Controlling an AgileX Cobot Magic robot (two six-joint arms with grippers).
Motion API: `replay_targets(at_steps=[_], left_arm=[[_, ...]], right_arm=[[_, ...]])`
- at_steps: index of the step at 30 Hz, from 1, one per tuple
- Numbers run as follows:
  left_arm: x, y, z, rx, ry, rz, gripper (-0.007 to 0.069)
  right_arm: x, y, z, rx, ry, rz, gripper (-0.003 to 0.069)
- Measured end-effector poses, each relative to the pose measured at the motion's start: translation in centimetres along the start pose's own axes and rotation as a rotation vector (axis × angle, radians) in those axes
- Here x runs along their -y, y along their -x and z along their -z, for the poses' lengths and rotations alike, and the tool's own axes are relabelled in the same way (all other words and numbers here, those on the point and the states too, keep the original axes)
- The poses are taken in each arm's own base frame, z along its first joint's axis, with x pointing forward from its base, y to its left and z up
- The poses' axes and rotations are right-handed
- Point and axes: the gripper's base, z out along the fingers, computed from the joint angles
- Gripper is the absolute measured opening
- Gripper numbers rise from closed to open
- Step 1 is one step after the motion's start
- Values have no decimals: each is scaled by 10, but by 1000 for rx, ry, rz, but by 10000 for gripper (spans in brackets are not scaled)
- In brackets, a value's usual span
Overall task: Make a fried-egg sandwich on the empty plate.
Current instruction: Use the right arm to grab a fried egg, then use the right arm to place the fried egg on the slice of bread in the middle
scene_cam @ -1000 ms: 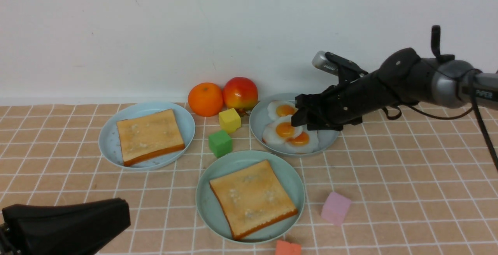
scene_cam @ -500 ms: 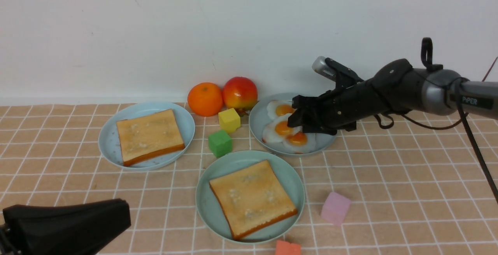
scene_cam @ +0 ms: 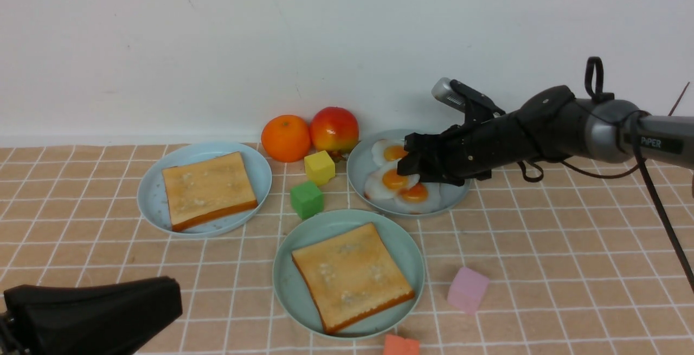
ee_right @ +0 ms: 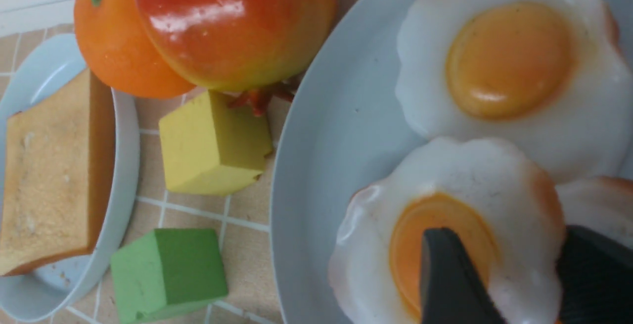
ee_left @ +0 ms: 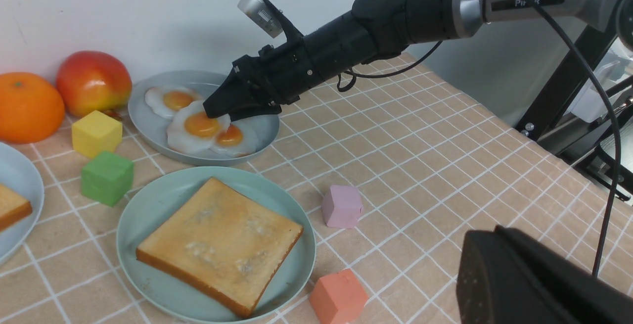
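Note:
The mint-green plate (scene_cam: 297,238) (ee_left: 148,200) sits nearest me and holds one toast slice (scene_cam: 351,276) (ee_left: 220,245). A second toast slice (scene_cam: 209,189) (ee_right: 44,175) lies on the pale blue plate (scene_cam: 152,203) at the left. Three fried eggs share the grey-blue plate (scene_cam: 359,168) (ee_right: 321,165). My right gripper (scene_cam: 406,170) (ee_left: 217,111) (ee_right: 509,245) is down on the topmost egg (scene_cam: 375,187) (ee_right: 470,180), open. One finger lies over the yolk, the other beside the white's edge. My left gripper (scene_cam: 173,301) (ee_left: 470,269) rests shut and empty at the near left.
An orange (scene_cam: 286,137) and a red-yellow fruit (scene_cam: 334,130) stand by the back wall. A yellow cube (scene_cam: 320,167) and a green cube (scene_cam: 307,199) lie between the plates. Near the front are a pink cube (scene_cam: 468,290) and a salmon cube (scene_cam: 401,345).
My right gripper has come down and slid a little left onto the top egg, with its jaws slightly narrower. The egg has not lifted. The left arm has not moved.

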Motion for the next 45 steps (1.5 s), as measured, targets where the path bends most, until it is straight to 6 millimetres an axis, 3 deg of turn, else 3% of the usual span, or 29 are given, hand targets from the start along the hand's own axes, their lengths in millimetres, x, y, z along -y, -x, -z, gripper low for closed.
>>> replay_targets(at_steps=[4, 8, 14, 19, 22, 23, 25, 27, 30, 34, 45], left_arm=[[0, 0, 0, 0, 0, 0, -13], [0, 0, 0, 0, 0, 0, -13], [-1, -1, 0, -11, 14, -33, -13], [-6, -7, 0, -78, 60, -84, -11], [-10, -14, 2, -160, 106, -98, -10], [-11, -15, 2, -168, 111, -100, -10], [-13, -17, 3, -197, 132, -112, -10], [-14, -17, 3, -204, 143, -127, -10], [-14, -17, 3, -202, 147, -137, -10], [-15, -17, 3, -201, 149, -143, -10], [-15, -17, 3, -201, 149, -143, -10]], right_arm=[[-1, 0, 0, 2, 8, -8, 210], [-3, 1, 0, 11, 34, -43, 71], [-5, 3, 5, -9, 88, -66, 63], [-24, 11, 39, -70, 200, 31, 62], [-55, 15, 81, -105, 299, 98, 62], [-55, 13, 80, -114, 303, 96, 62], [-80, -6, 105, -181, 357, 118, 62], [-89, -28, 108, -250, 371, 110, 60], [-98, -63, 101, -339, 363, 96, 59], [-94, -92, 80, -356, 284, 67, 59], [-77, -99, 45, -281, 236, -86, 60]])
